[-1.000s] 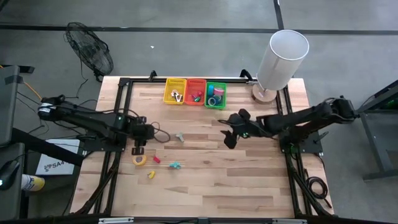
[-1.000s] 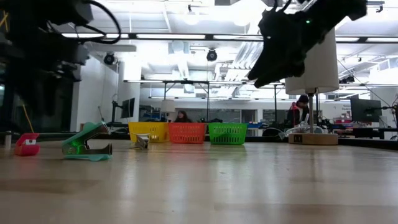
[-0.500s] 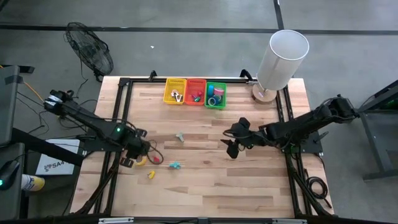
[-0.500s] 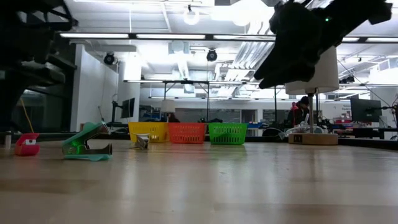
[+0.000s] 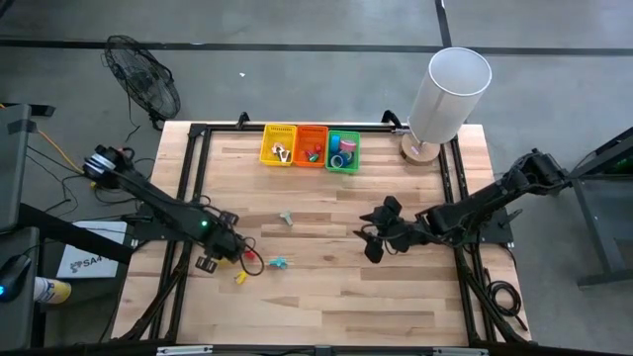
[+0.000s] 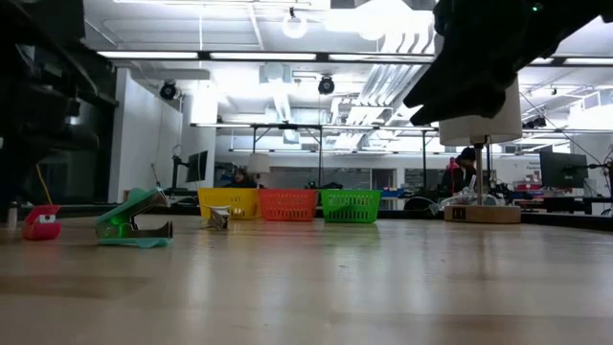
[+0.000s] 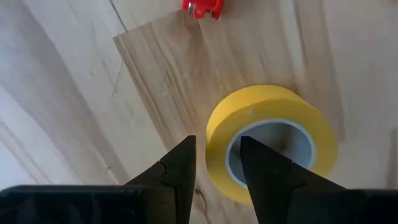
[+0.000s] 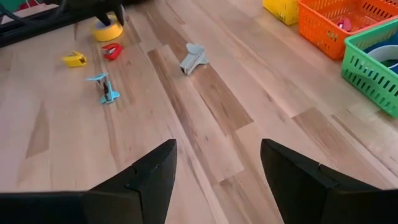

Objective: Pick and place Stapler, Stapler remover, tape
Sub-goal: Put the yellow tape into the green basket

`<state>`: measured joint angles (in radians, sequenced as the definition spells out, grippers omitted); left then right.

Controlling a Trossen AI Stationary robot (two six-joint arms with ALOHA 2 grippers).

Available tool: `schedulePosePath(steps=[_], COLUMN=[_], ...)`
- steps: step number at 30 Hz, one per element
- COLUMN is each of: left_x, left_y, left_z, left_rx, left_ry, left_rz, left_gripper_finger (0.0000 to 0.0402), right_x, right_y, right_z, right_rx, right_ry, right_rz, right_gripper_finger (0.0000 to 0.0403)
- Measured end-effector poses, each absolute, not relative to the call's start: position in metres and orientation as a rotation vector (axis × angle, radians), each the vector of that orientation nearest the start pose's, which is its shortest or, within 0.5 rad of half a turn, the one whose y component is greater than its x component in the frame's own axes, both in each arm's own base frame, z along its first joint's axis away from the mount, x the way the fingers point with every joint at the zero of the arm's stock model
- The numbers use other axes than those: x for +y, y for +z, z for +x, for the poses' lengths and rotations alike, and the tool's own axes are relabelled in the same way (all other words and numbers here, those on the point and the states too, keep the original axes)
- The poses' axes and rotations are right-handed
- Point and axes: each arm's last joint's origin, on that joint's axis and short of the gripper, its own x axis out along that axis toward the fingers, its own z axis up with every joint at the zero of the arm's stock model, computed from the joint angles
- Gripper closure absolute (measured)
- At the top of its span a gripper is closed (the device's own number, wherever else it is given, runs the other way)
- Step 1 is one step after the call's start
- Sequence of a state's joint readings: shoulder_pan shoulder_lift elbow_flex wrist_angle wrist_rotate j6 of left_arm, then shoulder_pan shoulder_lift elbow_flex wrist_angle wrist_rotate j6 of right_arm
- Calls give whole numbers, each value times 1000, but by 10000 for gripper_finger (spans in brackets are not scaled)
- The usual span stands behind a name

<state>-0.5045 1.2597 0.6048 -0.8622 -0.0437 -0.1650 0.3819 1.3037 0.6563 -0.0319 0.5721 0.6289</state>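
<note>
1 finger of the left end effector (image 7: 217,163) sits inside the yellow tape (image 7: 272,142), not yet pinching its wall; right end effector (image 8: 214,171) hovers open, empty, well apart.

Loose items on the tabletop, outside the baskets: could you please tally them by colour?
Yellow: 2 (yellow tape roll, yellow staple remover)
Red: 1 (red staple remover)
Teal: 1 (teal staple remover)
Grey: 1 (grey staple remover)
Total: 5
</note>
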Motion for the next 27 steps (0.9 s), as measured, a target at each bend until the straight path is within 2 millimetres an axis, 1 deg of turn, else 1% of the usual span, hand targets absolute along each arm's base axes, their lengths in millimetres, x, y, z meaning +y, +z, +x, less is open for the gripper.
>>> schedulePosePath(steps=[5,8,11,15,19,22,24,27], left_x=[-85,-86,-87,-88,-88,-90,-95,-99], left_y=[148,144,143,142,143,149,162,184], left_z=[157,158,160,160,160,167,178,193], left_rx=[1534,1556,1565,1566,1565,1531,1446,1336], left_ry=[-239,-246,-248,-253,-245,-229,-211,-184], left_rz=[299,302,303,299,295,307,341,459], left_gripper_finger=[279,287,309,362,367,367,367,367], right_x=[85,86,88,91,94,96,98,102], right_y=[201,201,202,202,202,202,199,192], right_z=[239,239,239,238,236,237,239,246], right_rx=[507,500,491,479,470,454,440,439], right_ry=[-364,-359,-357,-369,-372,-383,-390,-379], right_rz=[284,284,286,297,311,312,299,261], right_gripper_finger=[178,178,178,178,178,178,178,178])
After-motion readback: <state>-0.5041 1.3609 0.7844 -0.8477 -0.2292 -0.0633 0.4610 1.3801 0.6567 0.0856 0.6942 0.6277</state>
